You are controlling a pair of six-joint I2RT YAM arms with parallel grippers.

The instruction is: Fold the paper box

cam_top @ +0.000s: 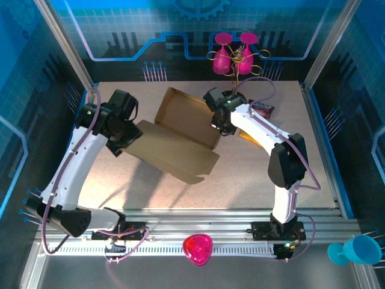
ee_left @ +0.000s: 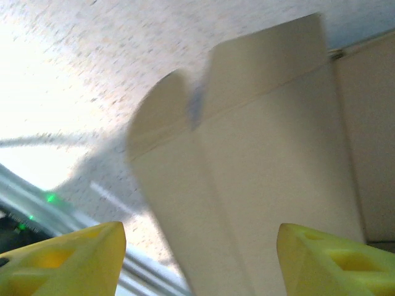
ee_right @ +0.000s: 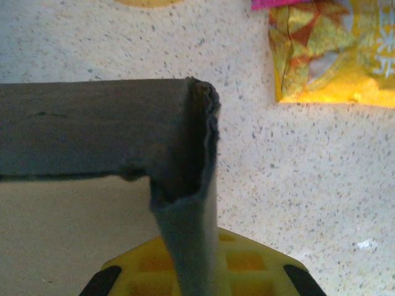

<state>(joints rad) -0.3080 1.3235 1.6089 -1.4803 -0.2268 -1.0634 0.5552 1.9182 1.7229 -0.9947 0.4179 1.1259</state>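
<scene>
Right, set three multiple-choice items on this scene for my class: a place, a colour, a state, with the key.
1. Where are the pink goblets relative to the paper box?
A) inside it
B) beyond it, at the table's far edge
C) stacked on it

2. What colour is the cup at the near right corner?
A) blue
B) green
C) white

3. How do the right arm's jaws stand?
A) wide open
B) shut on nothing
C) shut on the box's wall

Key: B, they stand past the box; A, plainly blue; C, the right wrist view shows cardboard clamped.
</scene>
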